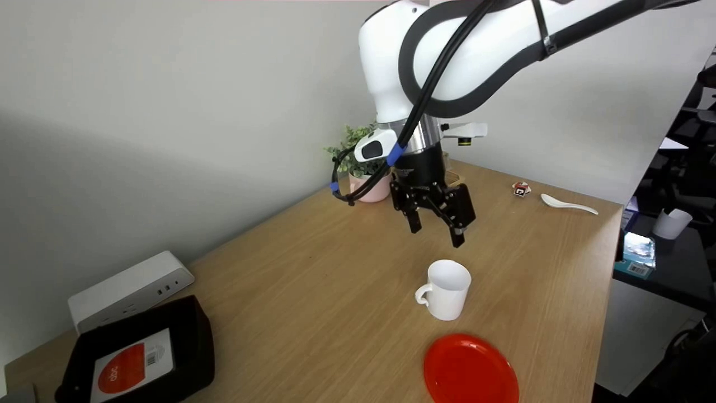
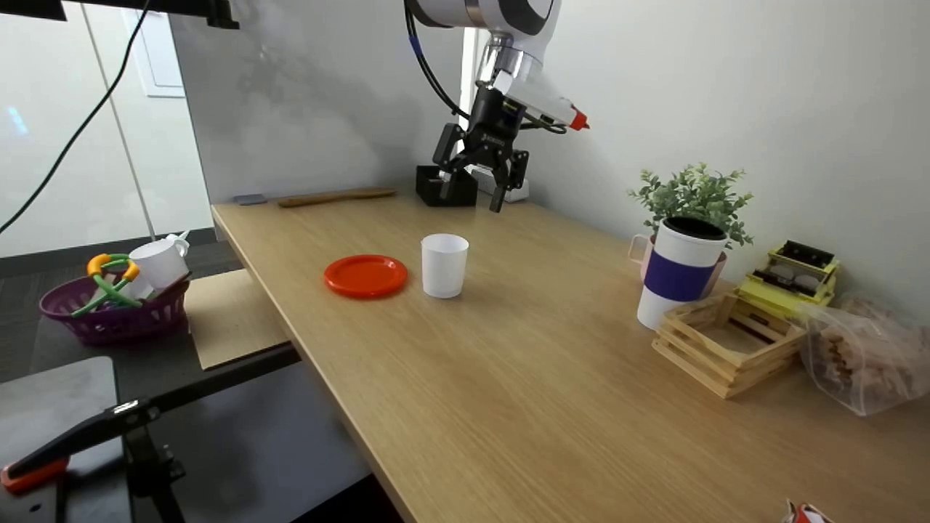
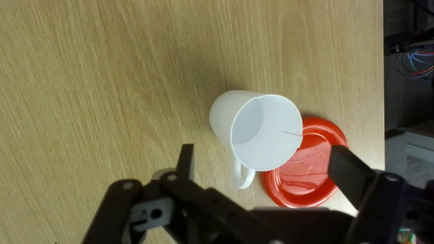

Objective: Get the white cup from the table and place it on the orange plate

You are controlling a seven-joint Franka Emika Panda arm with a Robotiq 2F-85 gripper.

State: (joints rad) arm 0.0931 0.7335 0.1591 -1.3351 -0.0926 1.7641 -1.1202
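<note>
Plain white, with one looped handle (image 1: 420, 291), the cup (image 1: 446, 296) stands upright on the wooden surface (image 1: 313, 313) beside the red plate (image 1: 470, 369). Inside it runs a thin reddish line (image 3: 292, 133) (too fine in the wrist view to call stain or crack). The claw (image 1: 437, 236) hangs apart from the cup, its fingers (image 1: 458, 237) spread.

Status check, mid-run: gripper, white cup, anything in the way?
Gripper open, empty, above the table. White cup upright on the table, beside the orange plate, not touching it. No obstacle visible between gripper and cup.
</note>
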